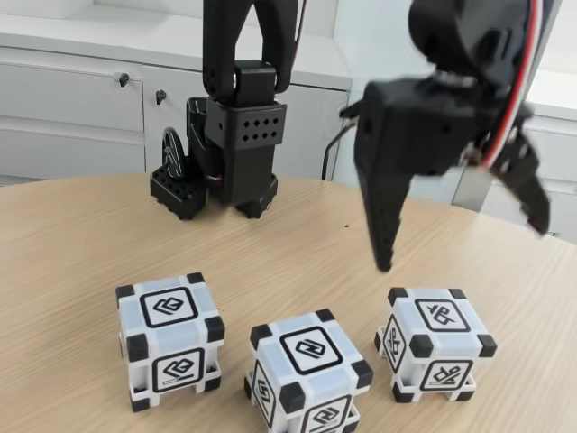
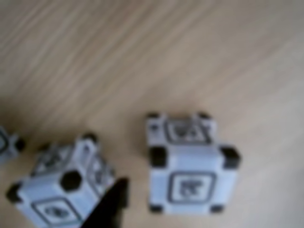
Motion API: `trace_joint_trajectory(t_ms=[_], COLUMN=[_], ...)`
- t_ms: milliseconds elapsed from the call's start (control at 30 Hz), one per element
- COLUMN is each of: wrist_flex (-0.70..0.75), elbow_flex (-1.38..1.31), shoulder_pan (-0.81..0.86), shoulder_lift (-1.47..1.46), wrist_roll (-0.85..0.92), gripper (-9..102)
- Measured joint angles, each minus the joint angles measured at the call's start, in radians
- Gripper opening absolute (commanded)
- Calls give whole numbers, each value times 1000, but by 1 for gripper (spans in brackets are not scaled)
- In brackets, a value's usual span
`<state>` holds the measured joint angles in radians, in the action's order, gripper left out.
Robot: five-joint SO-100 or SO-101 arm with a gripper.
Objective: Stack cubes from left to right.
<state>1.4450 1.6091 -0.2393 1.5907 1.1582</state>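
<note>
In the fixed view three cubes sit in a loose row on the wooden table point(image 1: 72, 225), all apart and none stacked. The left cube point(image 1: 169, 338) lies at about 7 o'clock from the arm's base point(image 1: 230, 153). The middle cube point(image 1: 308, 372) lies at 6 o'clock, nearest the camera. The right cube point(image 1: 435, 343) lies at about 4 o'clock. The gripper point(image 1: 464, 230) hangs above the right cube with its jaws spread wide and nothing between them. The blurred wrist view shows one cube point(image 2: 190, 164) near centre, a second cube point(image 2: 59, 190) at 8 o'clock from it, and a dark fingertip point(image 2: 110, 209) beside that one. I judge this the approach before any first pick; next it must descend and straddle one cube squarely.
</note>
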Motion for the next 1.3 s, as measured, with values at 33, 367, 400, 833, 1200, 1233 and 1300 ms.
trace_joint_trajectory(t_ms=[33,367,400,833,1200,1233,1300], wrist_flex=[-2,-5,-5,-6,-238,-245,-252], elbow_flex=[0,0,0,0,0,0,0], shoulder_pan=[14,103,103,100,100,100,98], shoulder_lift=[-17,-100,-106,-124,-124,-124,-124], wrist_roll=[0,25,26,-23,-121,-123,-121], gripper=[46,46,46,47,47,47,47])
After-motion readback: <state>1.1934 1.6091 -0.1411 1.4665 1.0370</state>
